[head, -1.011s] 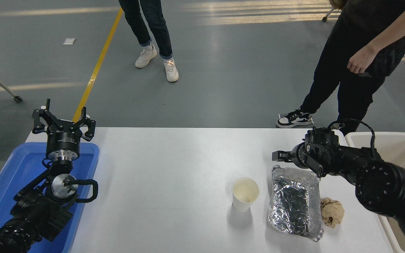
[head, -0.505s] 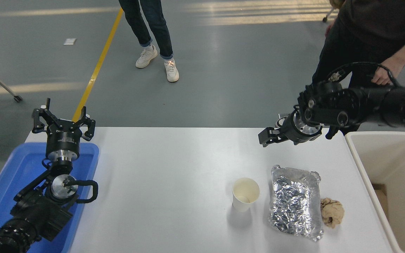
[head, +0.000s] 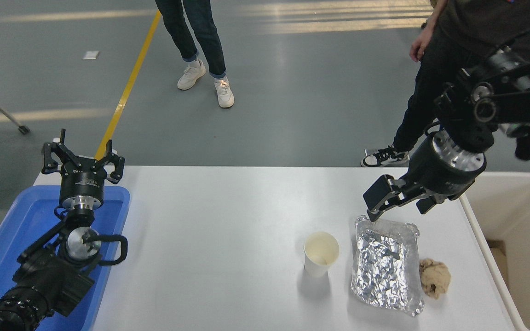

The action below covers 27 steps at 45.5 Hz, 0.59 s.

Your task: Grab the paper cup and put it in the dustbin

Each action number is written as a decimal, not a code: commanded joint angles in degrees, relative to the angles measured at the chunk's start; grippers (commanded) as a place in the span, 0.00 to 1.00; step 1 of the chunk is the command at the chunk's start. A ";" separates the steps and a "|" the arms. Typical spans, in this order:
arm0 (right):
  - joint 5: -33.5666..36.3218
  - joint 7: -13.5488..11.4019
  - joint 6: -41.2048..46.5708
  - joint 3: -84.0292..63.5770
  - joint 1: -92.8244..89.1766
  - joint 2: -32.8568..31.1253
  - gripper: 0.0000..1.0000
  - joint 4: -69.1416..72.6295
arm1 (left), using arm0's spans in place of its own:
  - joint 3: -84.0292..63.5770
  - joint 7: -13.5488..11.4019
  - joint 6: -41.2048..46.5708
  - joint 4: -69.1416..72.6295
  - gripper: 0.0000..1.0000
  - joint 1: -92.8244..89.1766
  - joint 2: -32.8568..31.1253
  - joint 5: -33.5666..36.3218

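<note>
The paper cup (head: 321, 253) stands upright on the white table (head: 228, 220), right of centre, empty with a cream inside. The cream-beige dustbin (head: 518, 202) stands at the table's right end. My right gripper (head: 396, 209) hangs open and empty above the far end of a foil packet, behind and to the right of the cup, apart from it. My left gripper (head: 83, 158) is open and parked over the blue tray at the lower left.
A crumpled foil packet (head: 387, 266) lies just right of the cup, with a crumpled brown paper ball (head: 435, 277) beside it. A shallow blue tray (head: 7, 230) sits at the table's left end. Two people stand beyond the far edge.
My right arm has lifted and swung up to the right. Its gripper has turned somewhat and now points down toward the foil's far end. The cup has not moved.
</note>
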 commanded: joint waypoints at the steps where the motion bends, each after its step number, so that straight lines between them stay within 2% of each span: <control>1: 2.16 -0.04 1.51 -5.58 7.55 -0.42 1.00 4.56 | 0.00 -0.01 0.00 0.00 0.99 0.00 0.00 0.01; 14: 2.16 -0.13 -0.51 -5.50 9.13 1.77 1.00 4.03 | 0.09 -0.01 0.00 0.00 0.99 0.00 0.00 0.01; 21: 2.60 -0.21 -8.24 -5.49 5.97 5.46 1.00 2.27 | 0.09 -0.01 0.00 0.00 0.99 0.00 0.00 0.01; 27: 2.78 -0.65 -19.75 -5.14 -1.84 10.47 1.00 -2.82 | 0.09 -0.01 0.00 0.00 0.99 0.00 0.00 0.01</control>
